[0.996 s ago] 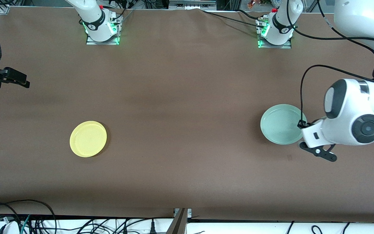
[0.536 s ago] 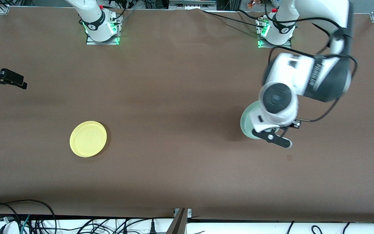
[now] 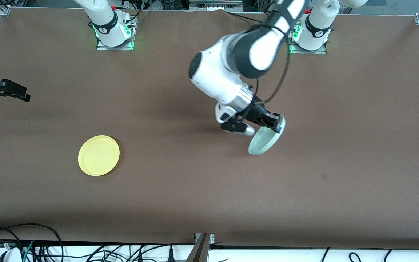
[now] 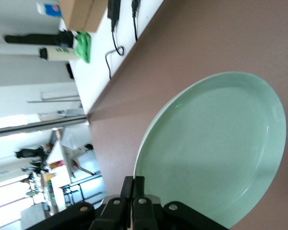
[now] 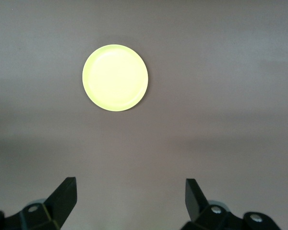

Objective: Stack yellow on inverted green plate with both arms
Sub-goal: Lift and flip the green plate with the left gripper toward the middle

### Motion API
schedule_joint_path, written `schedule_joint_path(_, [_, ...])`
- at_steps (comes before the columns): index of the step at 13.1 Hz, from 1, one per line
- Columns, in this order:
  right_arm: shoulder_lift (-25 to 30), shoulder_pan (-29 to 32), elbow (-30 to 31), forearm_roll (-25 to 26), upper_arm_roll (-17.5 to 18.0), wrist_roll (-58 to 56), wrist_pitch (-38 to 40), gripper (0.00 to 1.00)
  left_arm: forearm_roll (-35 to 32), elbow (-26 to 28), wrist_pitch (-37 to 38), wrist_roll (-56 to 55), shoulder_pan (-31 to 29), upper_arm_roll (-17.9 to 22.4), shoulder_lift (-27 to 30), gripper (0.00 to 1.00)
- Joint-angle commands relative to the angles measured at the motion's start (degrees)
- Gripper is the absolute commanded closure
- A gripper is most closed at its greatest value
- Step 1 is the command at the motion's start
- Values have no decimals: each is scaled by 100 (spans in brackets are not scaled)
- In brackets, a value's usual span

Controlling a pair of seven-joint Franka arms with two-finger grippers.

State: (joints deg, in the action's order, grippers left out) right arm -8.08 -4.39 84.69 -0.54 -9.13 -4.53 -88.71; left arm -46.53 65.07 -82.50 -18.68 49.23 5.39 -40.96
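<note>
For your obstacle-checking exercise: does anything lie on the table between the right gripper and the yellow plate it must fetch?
Nothing visible does. The right gripper, fingers open, hangs above bare brown table with the yellow plate in plain sight. The left gripper holds the green plate tilted in the air over mid-table, off that path.

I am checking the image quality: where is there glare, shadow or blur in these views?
Front view: a soft shadow lies on the table under the left gripper and the tilted green plate; the forearm looks slightly smeared. Left wrist view: the room past the table edge is overexposed. Right wrist view: the yellow plate looks washed out, and the right gripper is dark.
</note>
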Motion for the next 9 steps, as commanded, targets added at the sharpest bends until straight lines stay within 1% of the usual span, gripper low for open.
schedule_joint_path(1, [-35, 79, 13, -43, 8, 14, -59, 0, -741, -301, 242, -144, 1083, 705, -692, 100])
schedule_joint_path(2, [-35, 166, 39, -52, -1, -12, -50, 0, -752, -302, 356, -275, 1497, 1004, -912, 100])
schedule_joint_path(4, [-175, 167, 30, -34, -1, -30, -15, 0, -779, -293, 383, -582, 2201, 1401, -1343, 100])
schedule_joint_path(5, [-254, 167, 30, -43, -1, -30, -6, 0, -796, -293, 366, -1071, 2492, 1542, -1606, 100])
schedule_joint_path(7, [-447, 175, 30, -43, -1, -39, -67, 0, -796, -301, 348, -1584, 2818, 1684, -1985, 100])
schedule_joint_path(9, [-868, 254, 30, -52, -10, -30, -321, 0, -787, -319, 322, -2285, 2942, 1693, -2153, 100])
